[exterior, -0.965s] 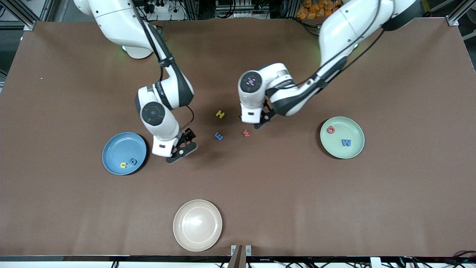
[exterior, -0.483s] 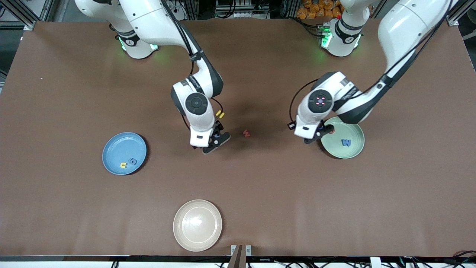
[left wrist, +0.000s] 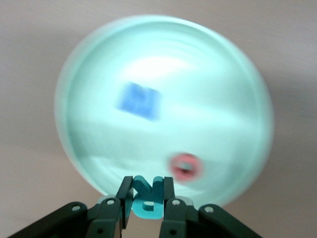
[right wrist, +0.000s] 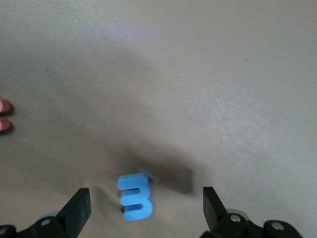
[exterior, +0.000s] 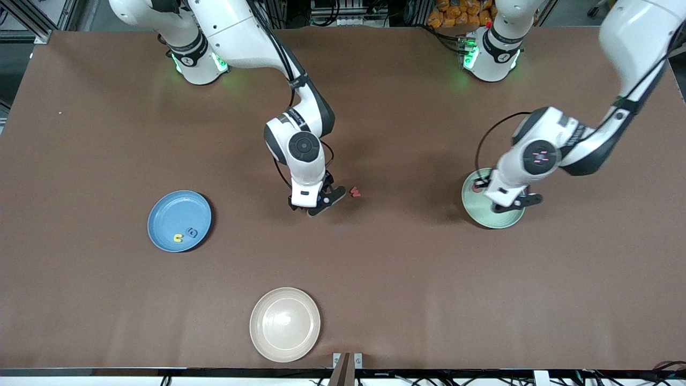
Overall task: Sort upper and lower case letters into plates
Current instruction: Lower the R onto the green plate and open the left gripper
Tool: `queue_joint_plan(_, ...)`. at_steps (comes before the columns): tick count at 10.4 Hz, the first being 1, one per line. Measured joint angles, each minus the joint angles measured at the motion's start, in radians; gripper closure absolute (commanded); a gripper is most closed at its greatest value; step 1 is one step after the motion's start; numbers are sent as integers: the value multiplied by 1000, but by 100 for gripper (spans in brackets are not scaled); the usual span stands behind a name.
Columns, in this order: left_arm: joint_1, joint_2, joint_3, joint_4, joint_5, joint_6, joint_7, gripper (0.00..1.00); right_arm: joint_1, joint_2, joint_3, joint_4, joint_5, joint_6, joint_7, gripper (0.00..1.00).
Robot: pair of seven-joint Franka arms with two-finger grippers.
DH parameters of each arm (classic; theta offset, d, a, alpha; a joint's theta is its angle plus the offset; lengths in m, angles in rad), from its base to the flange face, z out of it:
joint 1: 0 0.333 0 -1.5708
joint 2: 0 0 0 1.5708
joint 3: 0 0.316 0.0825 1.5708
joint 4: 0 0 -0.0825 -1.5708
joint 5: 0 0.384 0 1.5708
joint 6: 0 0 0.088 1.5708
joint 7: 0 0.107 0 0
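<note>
My left gripper (exterior: 513, 203) is shut on the teal R (left wrist: 147, 204) and holds it over the pale green plate (exterior: 481, 216). In the left wrist view the plate (left wrist: 213, 89) holds the blue W (left wrist: 139, 101) and the red O (left wrist: 185, 165). My right gripper (exterior: 316, 202) is open and low over the blue m (right wrist: 134, 197), which lies between its fingers (right wrist: 79, 208). The red w (exterior: 355, 191) lies on the table beside that gripper. The blue plate (exterior: 171, 212) holds the yellow u (exterior: 177, 237) and the blue g (exterior: 192, 232). The yellow H is hidden.
A cream-beige plate (exterior: 284, 324) stands near the table's front edge, nearer to the front camera than the right gripper. The right arm's forearm (exterior: 300, 145) hangs over the table's middle.
The left gripper has carried the teal R from the table's middle to over the pale green plate. The right gripper has moved from beside the blue plate to over the blue m.
</note>
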State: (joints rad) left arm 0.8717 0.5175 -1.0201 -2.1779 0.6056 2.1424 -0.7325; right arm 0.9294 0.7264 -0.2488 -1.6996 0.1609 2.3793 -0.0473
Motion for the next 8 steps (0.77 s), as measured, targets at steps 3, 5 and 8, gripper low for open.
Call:
queue_joint_plan(3,145,1,-10,-46,0,76,139,93,6,16,-1,-2,35,2,3,0)
queue_joint_plan(5,122,2,-26,-50,0,78,92,93,4,17,-5,-5,60,2,3,0)
queue_joint_plan(8,36,7,-33,-50,0,80,-23,0,4,16,-5,-6,66,2,3,38)
